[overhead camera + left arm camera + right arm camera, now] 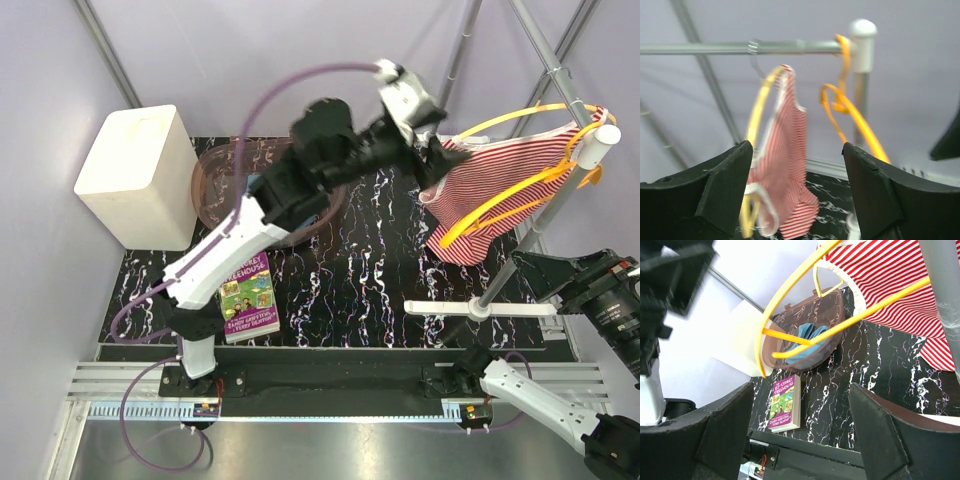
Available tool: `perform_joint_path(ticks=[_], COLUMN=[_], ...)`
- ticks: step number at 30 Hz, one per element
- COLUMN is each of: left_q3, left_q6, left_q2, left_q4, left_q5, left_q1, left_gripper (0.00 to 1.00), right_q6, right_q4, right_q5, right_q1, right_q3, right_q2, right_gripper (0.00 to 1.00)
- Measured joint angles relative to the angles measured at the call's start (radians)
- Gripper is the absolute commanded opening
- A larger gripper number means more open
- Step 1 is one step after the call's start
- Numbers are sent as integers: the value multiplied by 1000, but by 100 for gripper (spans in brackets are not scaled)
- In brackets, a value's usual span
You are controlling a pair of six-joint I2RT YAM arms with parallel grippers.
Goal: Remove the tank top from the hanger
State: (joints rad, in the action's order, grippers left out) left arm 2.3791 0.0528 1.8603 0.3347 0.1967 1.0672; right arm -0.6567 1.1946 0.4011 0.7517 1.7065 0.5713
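1. Looking down from the top camera, I saw the red-and-white striped tank top hanging on a yellow hanger, which was hooked over the metal rail at the far right, above the counter.
2. The left arm reached across the counter, with its end just beside the left edge of the tank top.
3. The left fingers stood wide apart with nothing between them; in the left wrist view the tank top hung just ahead of the gap.
4. I could not tell whether either finger touched the fabric.
5. The right fingers were also spread wide and held nothing, pointing roughly level from the right front of the hanger and the striped fabric.
6. A brown see-through bowl with a blue cloth in it sat at the far left of the counter, beside a white box.
7. A children's book lay flat near the left arm's base.
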Motion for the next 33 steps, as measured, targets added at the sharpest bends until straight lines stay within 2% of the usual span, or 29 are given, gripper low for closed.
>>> perform_joint_path(ticks=[7,16,21,24,25,27,28,31,32,33], left_q3=[31,50,49,44,38,32,32,32,32,32], left_q6=[-123,-143,-140,-140,-140,-146,-148,-156,-159,-163], left_q2=[28,210,276,289,289,289,290,290,290,290], left_q4=[-53,-64,-60,-60,-59,-60,-60,-66,-72,-75], left_q5=[82,148,148,147,147,145,147,154,158,159], left_q1=[-174,-204,-219,-222,-220,-217,-215,-210,-209,-206], left_gripper=[82,84,80,69,53,39,27,4,0,0], right_q6=[2,-5,-8,-8,-8,-9,-9,-11,-10,-10], right_q4=[0,1,8,8,8,8,8,8,8,8], right_q5=[1,2,2,3,4,7,8,9,9,8], right_q1=[0,0,0,0,0,0,0,0,0,0], right_q3=[-8,-8,-6,-5,-5,-5,-5,-5,-5,-5], right_q2=[-1,-1,-1,-1,-1,-1,-1,-1,-1,-1], right_gripper=[84,84,84,84,84,84,85,84,85,85])
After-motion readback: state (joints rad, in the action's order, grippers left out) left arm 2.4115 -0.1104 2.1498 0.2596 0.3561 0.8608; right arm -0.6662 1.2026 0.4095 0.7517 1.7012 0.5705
